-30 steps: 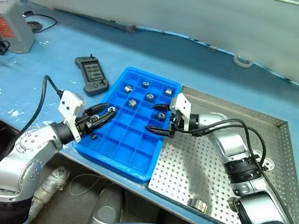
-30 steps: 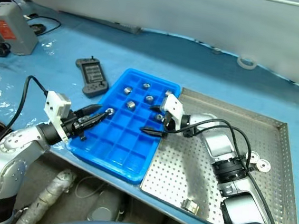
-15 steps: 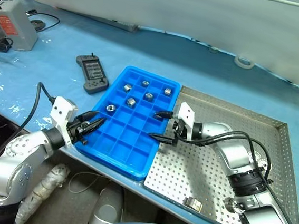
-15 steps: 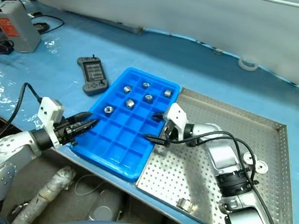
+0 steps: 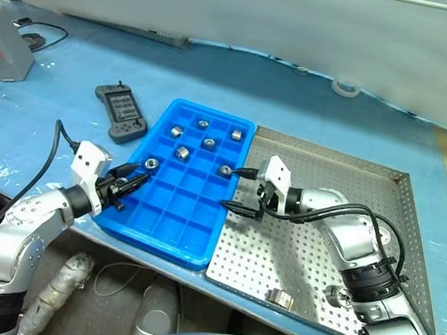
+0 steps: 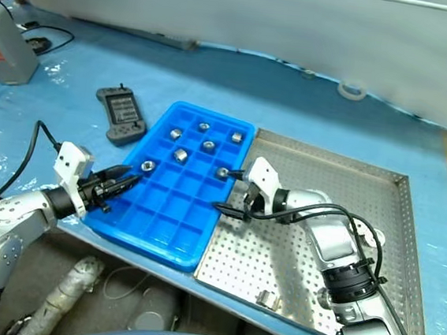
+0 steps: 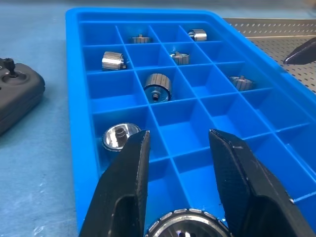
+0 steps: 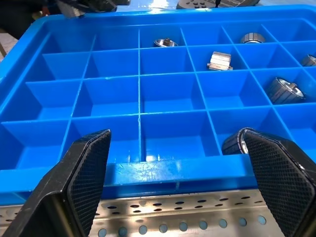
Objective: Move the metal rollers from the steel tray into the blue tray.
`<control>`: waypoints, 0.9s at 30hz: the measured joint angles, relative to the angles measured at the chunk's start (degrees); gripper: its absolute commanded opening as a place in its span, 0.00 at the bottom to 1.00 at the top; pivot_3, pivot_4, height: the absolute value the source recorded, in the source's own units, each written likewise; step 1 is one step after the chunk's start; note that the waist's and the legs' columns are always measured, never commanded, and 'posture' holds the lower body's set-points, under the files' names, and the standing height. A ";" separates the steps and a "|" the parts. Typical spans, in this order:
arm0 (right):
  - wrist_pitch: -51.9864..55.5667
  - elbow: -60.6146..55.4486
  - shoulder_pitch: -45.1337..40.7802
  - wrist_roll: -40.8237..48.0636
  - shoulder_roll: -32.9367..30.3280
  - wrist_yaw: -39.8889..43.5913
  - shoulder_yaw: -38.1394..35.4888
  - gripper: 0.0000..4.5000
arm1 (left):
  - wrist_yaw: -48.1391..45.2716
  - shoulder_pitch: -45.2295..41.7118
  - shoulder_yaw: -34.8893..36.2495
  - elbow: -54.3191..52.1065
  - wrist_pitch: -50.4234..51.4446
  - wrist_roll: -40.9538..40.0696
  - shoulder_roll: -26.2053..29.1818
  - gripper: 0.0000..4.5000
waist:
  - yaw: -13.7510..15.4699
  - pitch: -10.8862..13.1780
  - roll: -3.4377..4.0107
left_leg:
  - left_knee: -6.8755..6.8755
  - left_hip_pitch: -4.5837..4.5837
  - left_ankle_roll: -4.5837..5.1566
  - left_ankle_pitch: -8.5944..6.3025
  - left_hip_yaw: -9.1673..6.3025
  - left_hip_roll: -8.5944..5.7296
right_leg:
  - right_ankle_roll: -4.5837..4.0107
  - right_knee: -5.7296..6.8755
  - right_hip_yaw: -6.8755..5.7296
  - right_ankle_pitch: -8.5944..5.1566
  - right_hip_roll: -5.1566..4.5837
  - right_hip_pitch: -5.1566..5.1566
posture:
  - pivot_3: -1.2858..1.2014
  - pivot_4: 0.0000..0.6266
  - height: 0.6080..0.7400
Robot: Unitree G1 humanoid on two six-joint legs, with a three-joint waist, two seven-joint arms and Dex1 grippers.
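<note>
**Seven rollers in the blue tray, one on the steel tray**

From my head camera: the blue tray [image 5: 160, 245] lies on the blue-covered worktop [image 5: 44, 134], with the steel tray [image 5: 316, 271] touching its right side. Seven metal rollers [image 5: 181, 152] sit in the blue tray, each in its own compartment, all in the far half. One more roller [image 5: 278, 298] rests on the steel tray near its front rim. My left claw [image 5: 137, 178] hovers at the blue tray's left edge, pointing in toward the nearest roller [image 5: 150, 162]; its fingers are close together and hold a roller. My right claw [image 5: 237, 189] reaches leftward over the seam between the two trays, spread wide and empty. A dark handheld controller [image 5: 118, 111] lies on the worktop beyond the blue tray's far left corner.

From my left wrist: my fingers stand a little parted, with a roller between them. Past them the blue tray's grid stretches away; one roller [image 7: 121, 136] lies in the compartment just beyond one fingertip. The controller [image 7: 15, 98] lies beside the tray.

From my right wrist: my two fingers stand wide apart over the steel tray's perforated floor [image 8: 173, 227], facing the blue tray's near wall. One roller [image 8: 234, 143] sits in the compartment just behind that wall.
</note>
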 measured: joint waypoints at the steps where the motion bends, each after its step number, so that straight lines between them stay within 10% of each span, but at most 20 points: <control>1: 0.07 0.00 0.01 -0.02 -0.11 0.00 -0.01 1.00 | -1.17 1.97 0.19 -1.04 0.09 -0.92 0.57 0.35 | -0.25 -0.01 -0.02 | 0.00 -0.03 0.00 -0.01 0.00 0.00 | 0.00 -0.02 -0.01 0.00 0.00 -0.01 | 0.63 0.24 1.00; 23: -0.04 1.50 -1.74 -1.01 0.17 1.25 0.21 1.00 | 0.82 10.39 3.46 -3.51 -2.36 1.35 2.38 0.35 | -0.18 0.00 0.07 | -0.08 0.41 0.14 -0.09 0.03 0.11 | -0.11 -0.01 0.00 -0.01 0.08 0.07 | 0.65 0.24 1.00; 27: -0.07 1.51 -1.72 -1.23 0.14 1.21 0.21 1.00 | 0.89 10.86 3.39 -2.04 -3.26 2.35 2.38 0.60 | -0.25 0.01 0.08 | -0.14 0.60 0.14 -0.09 0.13 0.14 | -0.12 -0.01 0.07 -0.02 0.08 0.13 | 0.64 0.24 1.00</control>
